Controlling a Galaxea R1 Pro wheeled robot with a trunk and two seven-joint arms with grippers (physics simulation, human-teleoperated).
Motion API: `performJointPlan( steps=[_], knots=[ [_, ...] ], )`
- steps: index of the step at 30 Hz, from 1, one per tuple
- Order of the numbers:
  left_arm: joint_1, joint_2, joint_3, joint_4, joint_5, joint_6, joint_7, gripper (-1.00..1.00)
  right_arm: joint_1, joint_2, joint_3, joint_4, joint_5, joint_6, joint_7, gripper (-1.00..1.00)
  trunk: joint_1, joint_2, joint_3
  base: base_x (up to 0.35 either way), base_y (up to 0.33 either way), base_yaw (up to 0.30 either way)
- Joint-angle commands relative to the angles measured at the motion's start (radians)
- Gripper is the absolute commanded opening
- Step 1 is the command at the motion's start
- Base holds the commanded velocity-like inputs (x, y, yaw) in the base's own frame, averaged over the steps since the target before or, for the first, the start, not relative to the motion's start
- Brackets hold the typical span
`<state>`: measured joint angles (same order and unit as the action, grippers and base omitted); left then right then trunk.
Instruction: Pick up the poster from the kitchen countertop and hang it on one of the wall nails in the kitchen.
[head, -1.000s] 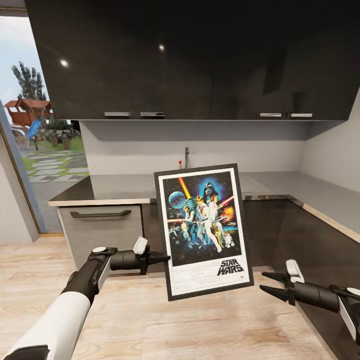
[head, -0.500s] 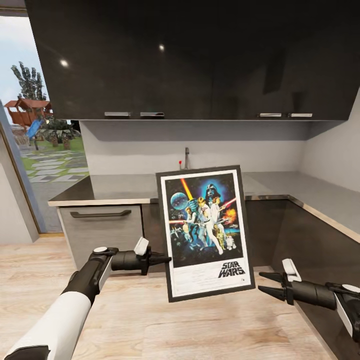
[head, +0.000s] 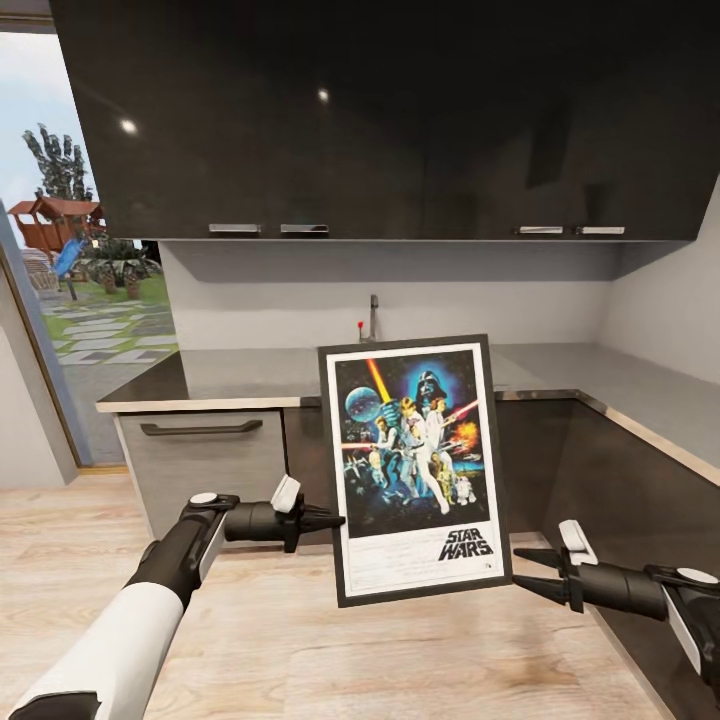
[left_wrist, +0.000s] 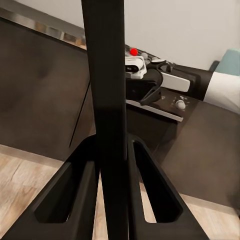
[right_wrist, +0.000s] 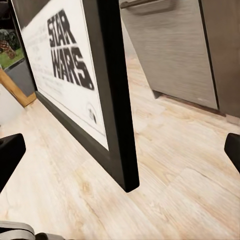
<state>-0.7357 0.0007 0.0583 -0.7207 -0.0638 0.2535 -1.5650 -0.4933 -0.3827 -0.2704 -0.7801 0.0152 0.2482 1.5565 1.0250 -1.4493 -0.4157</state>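
The kitchen has glossy black upper cupboards (head: 390, 120), a pale wall and a light wooden plank floor (head: 270, 640). At the far left a glass opening shows a garden (head: 95, 300). The kitchen countertop (head: 230, 375) is a smooth grey L-shaped slab with a thin edge, and a steel tap (head: 373, 315) stands at its back. Under it is a grey drawer front with a dark bar handle (head: 200, 428).

The left gripper (head: 335, 520) has matte black pointed fingers, and they are clamped on the left edge of the poster (head: 415, 465). In the left wrist view the fingers (left_wrist: 70, 192) press the thin black frame from both sides. The poster is in the air in front of the counter, upright and a little tilted, a flat rectangle with white border and blue-black artwork.

The right gripper (head: 527, 570) is just beside the lower right corner of the poster. Its jaws are spread apart and hold nothing; in the right wrist view the frame corner (right_wrist: 125, 177) lies between the fingertips (right_wrist: 10, 150) without touching.
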Motion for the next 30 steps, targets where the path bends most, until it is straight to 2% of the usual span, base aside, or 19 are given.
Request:
performJointPlan(
  steps=[1,17,24,30],
  knots=[
    [-0.001,-0.001,0.003,-0.001,-0.007,0.007,-0.006,-1.0,-0.001,0.0,-0.001,0.0,0.002,0.011,0.004,1.0,0.0,-0.001,-0.001,0.0,0.0,0.0],
    [-0.001,-0.001,0.003,-0.004,-0.005,0.007,-0.006,-1.0,-0.001,0.01,0.0,0.004,0.002,0.001,0.0,1.0,0.0,-0.001,-0.001,0.0,0.0,0.0],
    [0.029,0.039,0.041,0.036,-0.01,-0.018,-0.006,-1.0,-0.038,0.043,-0.039,0.006,-0.013,-0.006,-0.039,1.0,0.0,-0.001,-0.001,0.0,0.0,0.0],
    [0.029,0.039,0.074,0.07,-0.01,-0.018,-0.006,-1.0,-0.038,0.043,-0.039,0.006,-0.013,-0.006,-0.052,1.0,0.0,-0.001,-0.001,0.0,0.0,0.0]
  ],
)
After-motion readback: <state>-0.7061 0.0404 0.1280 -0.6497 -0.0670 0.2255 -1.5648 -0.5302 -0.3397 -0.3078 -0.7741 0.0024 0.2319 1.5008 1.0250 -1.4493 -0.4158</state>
